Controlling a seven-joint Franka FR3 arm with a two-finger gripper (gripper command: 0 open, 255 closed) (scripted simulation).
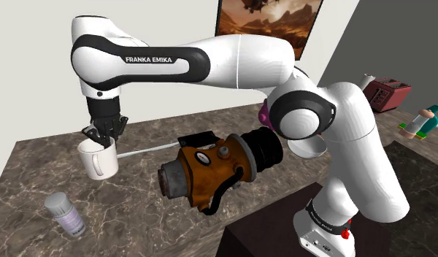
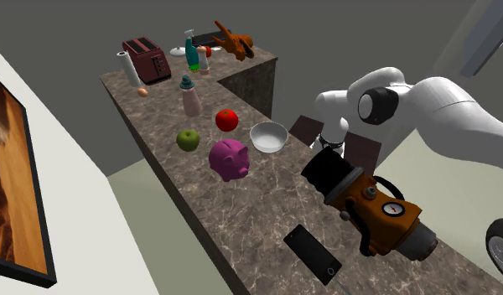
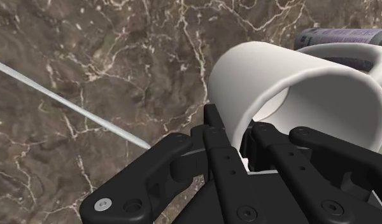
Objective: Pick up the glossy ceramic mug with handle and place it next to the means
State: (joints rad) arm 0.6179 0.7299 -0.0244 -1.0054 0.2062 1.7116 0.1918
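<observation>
Black gripper [image 1: 99, 140] is clamped on rim of white glossy mug w/ handle [image 1: 101, 165], so grasp done; carry & placing not yet done.

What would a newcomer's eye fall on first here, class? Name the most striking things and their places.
A big orange-and-black machine lies in the middle of the marble counter. At the shoulder view's left, the black claw clasps a white mug by its rim. In the second exterior view, a pink piggy bank stands beside a green apple.
</observation>
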